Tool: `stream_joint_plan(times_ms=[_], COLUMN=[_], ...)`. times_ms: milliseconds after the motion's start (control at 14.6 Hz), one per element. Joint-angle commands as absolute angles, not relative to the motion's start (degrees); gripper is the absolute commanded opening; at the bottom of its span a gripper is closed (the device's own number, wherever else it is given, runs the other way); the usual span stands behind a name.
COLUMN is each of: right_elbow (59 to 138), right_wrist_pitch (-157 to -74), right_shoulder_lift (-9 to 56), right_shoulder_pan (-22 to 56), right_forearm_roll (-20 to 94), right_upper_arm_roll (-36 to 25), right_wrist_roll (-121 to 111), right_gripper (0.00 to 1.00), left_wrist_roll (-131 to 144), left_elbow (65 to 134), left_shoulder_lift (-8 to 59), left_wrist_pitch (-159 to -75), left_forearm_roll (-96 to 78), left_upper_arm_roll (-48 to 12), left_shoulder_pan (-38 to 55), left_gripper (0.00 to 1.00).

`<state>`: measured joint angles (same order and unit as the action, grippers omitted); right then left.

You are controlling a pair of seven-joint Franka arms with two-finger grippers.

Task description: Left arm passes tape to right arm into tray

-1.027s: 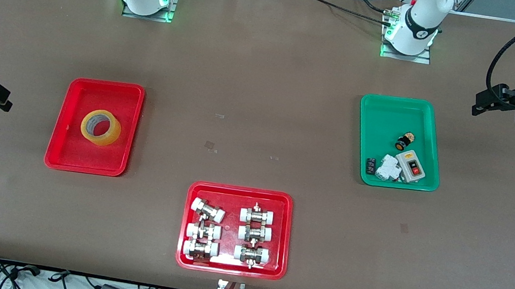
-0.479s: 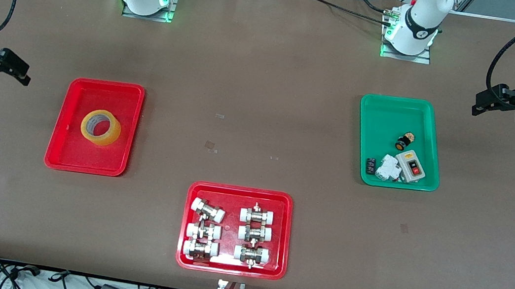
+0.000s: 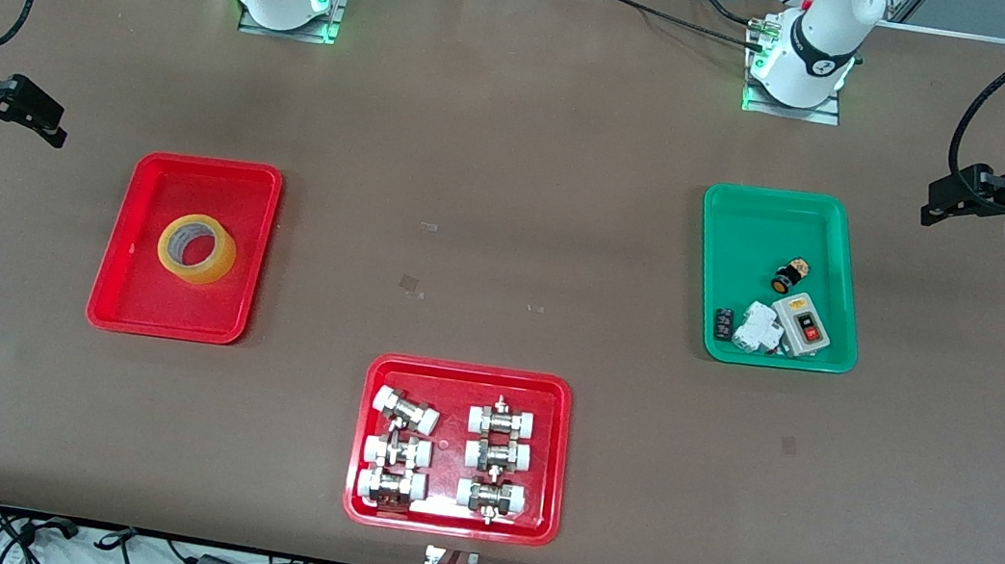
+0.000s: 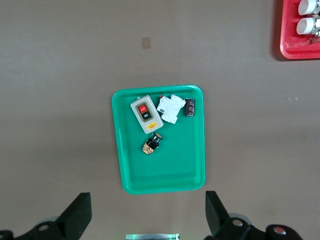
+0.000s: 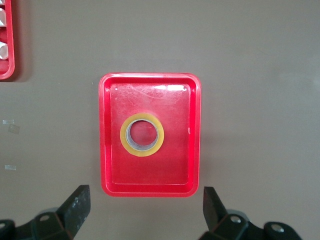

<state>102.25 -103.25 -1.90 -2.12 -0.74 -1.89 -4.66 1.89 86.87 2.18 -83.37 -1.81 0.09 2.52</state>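
The yellowish tape roll point(image 3: 214, 263) lies flat in the plain red tray point(image 3: 170, 301) toward the right arm's end of the table. In the right wrist view the tape point(image 5: 142, 151) sits mid-tray point(image 5: 150, 172). My right gripper point(image 3: 34, 118) is open and empty, held high over the table's edge beside that tray; its jaws point(image 5: 145, 192) stand wide apart. My left gripper point(image 3: 955, 198) is open and empty, waiting high over the left arm's end of the table, beside the green tray point(image 3: 762, 229); it also shows in the left wrist view point(image 4: 147, 196).
The green tray point(image 4: 165, 170) holds a switch box point(image 3: 801, 324), a white breaker and small parts. A second red tray point(image 3: 469, 377) of white-capped metal fittings sits near the front camera. The arm bases stand along the edge farthest from the front camera.
The right gripper has shifted away from the front camera, staying beside the red tray. The tape, trays and left arm have not moved.
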Motion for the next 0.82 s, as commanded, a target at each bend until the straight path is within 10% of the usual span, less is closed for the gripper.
stream_joint_plan(times_ms=[0,753], right_elbow=[103.01,103.01], right_wrist_pitch=[-103.53,-103.36], right_shoulder_lift=[-2.99,-3.08], right_shoulder_pan=[-2.81,-0.10], right_forearm_roll=[0.09,-0.09], right_upper_arm_roll=[-1.58,-2.54], right_wrist_roll=[-2.74,-1.49], right_gripper=[1.00,1.00], left_wrist_roll=[0.62,0.62], left_elbow=[85.34,85.34], left_shoulder_lift=[2.90,2.90], left_wrist_pitch=[-82.71,-82.71], left_forearm_roll=[-1.58,-1.67], left_upper_arm_roll=[-0.18,-0.18], left_shoulder_pan=[2.02,2.02], left_gripper=[1.00,1.00])
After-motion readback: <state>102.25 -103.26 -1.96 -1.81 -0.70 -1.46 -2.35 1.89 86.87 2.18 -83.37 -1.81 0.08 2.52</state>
